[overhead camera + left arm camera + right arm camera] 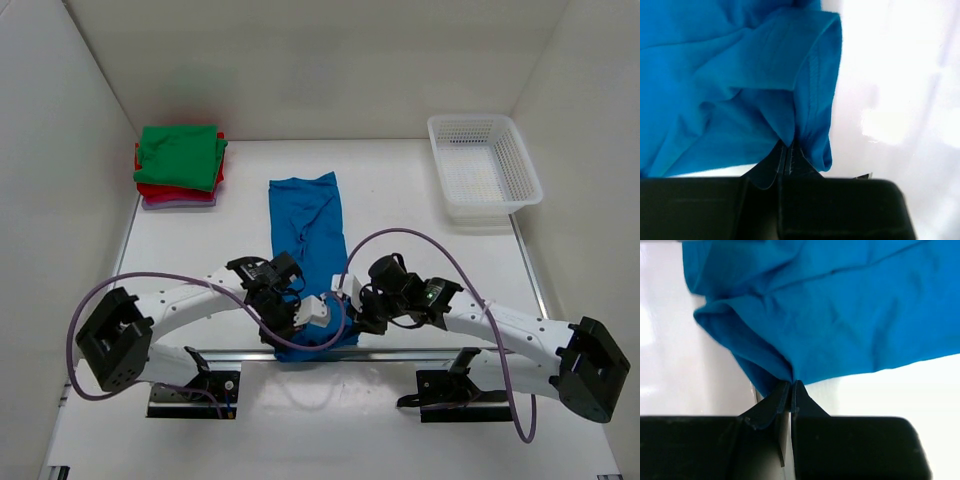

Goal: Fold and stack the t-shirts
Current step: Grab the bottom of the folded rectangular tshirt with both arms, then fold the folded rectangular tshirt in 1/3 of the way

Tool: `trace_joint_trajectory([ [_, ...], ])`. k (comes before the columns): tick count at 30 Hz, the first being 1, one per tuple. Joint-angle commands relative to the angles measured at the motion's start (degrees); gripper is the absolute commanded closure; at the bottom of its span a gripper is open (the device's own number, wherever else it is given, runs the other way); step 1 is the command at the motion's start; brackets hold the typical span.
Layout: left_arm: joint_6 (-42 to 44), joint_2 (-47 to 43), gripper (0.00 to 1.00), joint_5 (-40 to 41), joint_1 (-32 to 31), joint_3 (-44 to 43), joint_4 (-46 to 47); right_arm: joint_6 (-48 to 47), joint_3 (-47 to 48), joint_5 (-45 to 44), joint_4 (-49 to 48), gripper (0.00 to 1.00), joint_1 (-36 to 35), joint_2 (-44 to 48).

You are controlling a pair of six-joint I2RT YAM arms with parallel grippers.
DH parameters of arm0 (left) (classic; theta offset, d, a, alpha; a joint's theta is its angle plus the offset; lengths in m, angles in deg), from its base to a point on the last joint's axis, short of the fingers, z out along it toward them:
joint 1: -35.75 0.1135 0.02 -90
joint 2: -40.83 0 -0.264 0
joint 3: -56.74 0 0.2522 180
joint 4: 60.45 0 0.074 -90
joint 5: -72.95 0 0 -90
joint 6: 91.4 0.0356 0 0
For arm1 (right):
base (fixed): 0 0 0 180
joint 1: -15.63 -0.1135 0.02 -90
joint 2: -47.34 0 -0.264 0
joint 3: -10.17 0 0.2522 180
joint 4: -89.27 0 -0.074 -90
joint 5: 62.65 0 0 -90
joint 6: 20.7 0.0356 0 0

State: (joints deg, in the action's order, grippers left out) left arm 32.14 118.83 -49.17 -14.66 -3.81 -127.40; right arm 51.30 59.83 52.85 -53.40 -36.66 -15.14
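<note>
Left gripper (pixel 788 150) and right gripper (pixel 791 385) are both pinching one blue t-shirt (pixel 308 215), centre; three folded t-shirts (pixel 180 165) are lying stacked upper left.

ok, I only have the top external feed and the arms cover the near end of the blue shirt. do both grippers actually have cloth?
Observer: Left wrist view says yes. The left gripper is shut on the blue t-shirt, pinching a gathered fold next to the stitched hem.
Operator: And the right?
Observer: The right gripper is shut on it too, on a bunched corner of the cloth.
Operator: Deep bite or just the tips?
Observer: Just the tips on both. Only a narrow pinch of cloth sits between them, and the rest fans out away from the fingers.
</note>
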Motion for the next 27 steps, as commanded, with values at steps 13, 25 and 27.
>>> trace_joint_trajectory([
  [13,-15.3,-11.4,1.00,1.9,9.6,1.0,15.6,-0.5,7.2,2.6,-4.7,1.00,4.3,-1.9],
  [25,-20.7,-13.8,1.00,6.7,16.6,2.8,21.4,0.2,9.5,6.0,-10.4,1.00,11.6,-5.4],
  [27,-22.6,-14.6,1.00,7.5,17.5,3.5,23.1,0.2,9.8,5.6,-11.4,1.00,12.6,-6.3],
])
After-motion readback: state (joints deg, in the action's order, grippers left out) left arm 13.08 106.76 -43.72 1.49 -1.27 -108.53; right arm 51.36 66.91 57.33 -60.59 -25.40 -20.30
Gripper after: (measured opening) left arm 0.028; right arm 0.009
